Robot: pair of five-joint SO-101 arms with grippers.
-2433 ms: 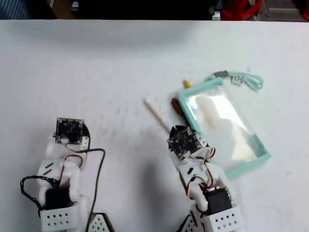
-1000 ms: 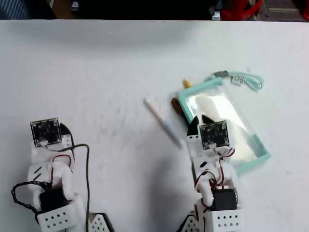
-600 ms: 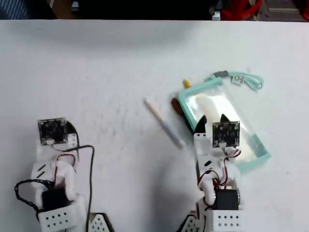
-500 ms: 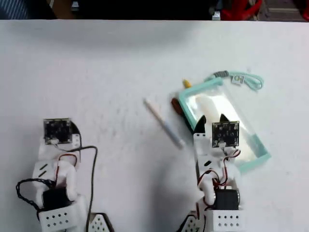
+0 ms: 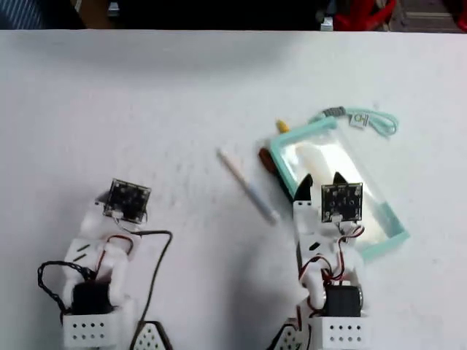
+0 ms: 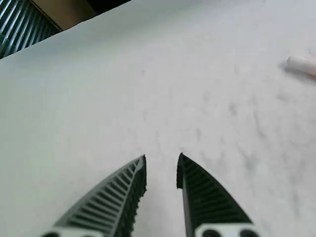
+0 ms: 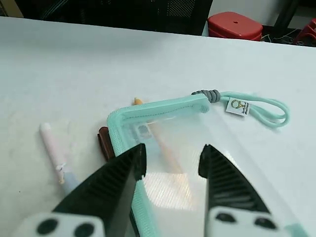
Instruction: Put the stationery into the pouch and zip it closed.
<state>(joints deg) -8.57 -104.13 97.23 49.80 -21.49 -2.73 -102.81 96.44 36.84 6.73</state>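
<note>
Pouch (image 5: 325,157), clear with mint trim, lies flat on the tabletop (image 5: 146,95) at the right, wrist strap (image 5: 373,121) trailing off its far corner. A pencil-like stick shows through the clear face, its yellow tip (image 5: 282,126) poking past the far corner. A brown item (image 5: 267,160) lies touching the pouch's long left edge, outside. A pale pen (image 5: 246,186) lies just beside that, bare on the tabletop, also outside. The right claw (image 5: 319,182) hangs over the pouch's near-left part, jaws spread wide and holding nothing. The left claw (image 6: 162,158) is well apart from everything over bare tabletop, jaws parted by a narrow gap, empty; the pen's end is at the edge of its wrist view. Judged step: loading, not zipping, since two items are out. Can't tell whether the zip edge is open. Next likely needs one claw holding or lifting the pouch mouth while the other takes the pen along its length and slides it in; the thin pen lying flat makes the pinch fiddly.
</note>
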